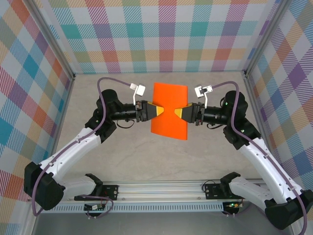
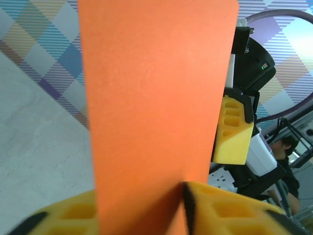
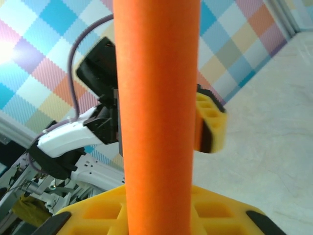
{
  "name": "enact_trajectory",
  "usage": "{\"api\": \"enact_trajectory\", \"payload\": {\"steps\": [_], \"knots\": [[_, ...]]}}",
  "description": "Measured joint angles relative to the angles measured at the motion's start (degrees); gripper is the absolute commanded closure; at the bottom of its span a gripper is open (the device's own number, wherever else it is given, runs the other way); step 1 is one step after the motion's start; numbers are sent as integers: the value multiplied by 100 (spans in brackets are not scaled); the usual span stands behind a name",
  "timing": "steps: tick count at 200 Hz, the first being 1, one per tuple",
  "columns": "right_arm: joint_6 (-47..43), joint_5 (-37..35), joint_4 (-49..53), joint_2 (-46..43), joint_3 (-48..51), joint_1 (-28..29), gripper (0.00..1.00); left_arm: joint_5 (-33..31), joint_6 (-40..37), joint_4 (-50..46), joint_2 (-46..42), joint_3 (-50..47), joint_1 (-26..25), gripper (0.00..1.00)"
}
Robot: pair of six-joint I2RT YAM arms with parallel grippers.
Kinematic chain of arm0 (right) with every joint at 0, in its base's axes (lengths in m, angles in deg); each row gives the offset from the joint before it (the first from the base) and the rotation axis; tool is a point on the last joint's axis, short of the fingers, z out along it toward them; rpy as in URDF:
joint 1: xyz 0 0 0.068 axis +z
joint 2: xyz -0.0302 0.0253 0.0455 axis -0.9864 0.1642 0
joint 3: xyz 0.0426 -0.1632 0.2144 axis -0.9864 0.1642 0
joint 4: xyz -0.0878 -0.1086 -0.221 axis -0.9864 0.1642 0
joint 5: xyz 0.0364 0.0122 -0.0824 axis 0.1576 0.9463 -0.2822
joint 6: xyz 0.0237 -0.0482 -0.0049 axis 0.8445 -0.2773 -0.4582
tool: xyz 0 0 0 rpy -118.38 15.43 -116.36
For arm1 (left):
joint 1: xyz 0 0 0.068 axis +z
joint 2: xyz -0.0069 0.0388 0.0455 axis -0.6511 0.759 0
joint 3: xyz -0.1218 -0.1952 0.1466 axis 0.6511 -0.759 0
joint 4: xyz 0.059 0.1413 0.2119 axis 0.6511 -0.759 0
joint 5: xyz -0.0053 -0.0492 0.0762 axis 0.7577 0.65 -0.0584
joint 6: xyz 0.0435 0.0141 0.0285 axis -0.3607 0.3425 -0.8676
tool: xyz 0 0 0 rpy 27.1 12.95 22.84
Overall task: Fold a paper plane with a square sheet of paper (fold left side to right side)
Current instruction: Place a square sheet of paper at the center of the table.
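The square sheet of paper point(image 1: 169, 111) is bright orange and hangs above the table as a tall rectangle between the two arms. My left gripper point(image 1: 160, 111) is still partly open around its left edge, and my right gripper point(image 1: 179, 113) is slightly open around its right edge. In the left wrist view the paper point(image 2: 156, 98) rises out of my left gripper point(image 2: 146, 215), with a right-gripper finger point(image 2: 234, 132) behind its far edge. In the right wrist view the paper point(image 3: 159, 98) looks curved and stands up from my right gripper point(image 3: 159, 218); a left-gripper finger point(image 3: 211, 122) shows beyond it. The paper plane is out of view.
The beige table point(image 1: 122, 161) lies inside checked fabric walls point(image 1: 161, 34). A metal rail point(image 1: 161, 196) with the arm bases runs along the near edge. Both arms reach inward and meet mid-table.
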Motion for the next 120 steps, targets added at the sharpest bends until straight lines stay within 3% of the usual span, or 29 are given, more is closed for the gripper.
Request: {"api": "enact_trajectory", "payload": {"steps": [23, 67, 78, 120], "knots": [[-321, -505, 643, 2, -70, 0, 45, -162, -81, -61, -2, -26, -4, 87], [-1121, -2225, 2321, 22, -302, 0, 6, -876, -363, -756, 50, -549, -4, 96], [-1298, -2568, 2621, 59, -297, 0, 0, -1043, -417, -903, 186, -684, -4, 97], [-1491, -3143, 3042, 341, 83, 0, 0, -1834, -522, -1480, 1187, -1064, 15, 99]]}}
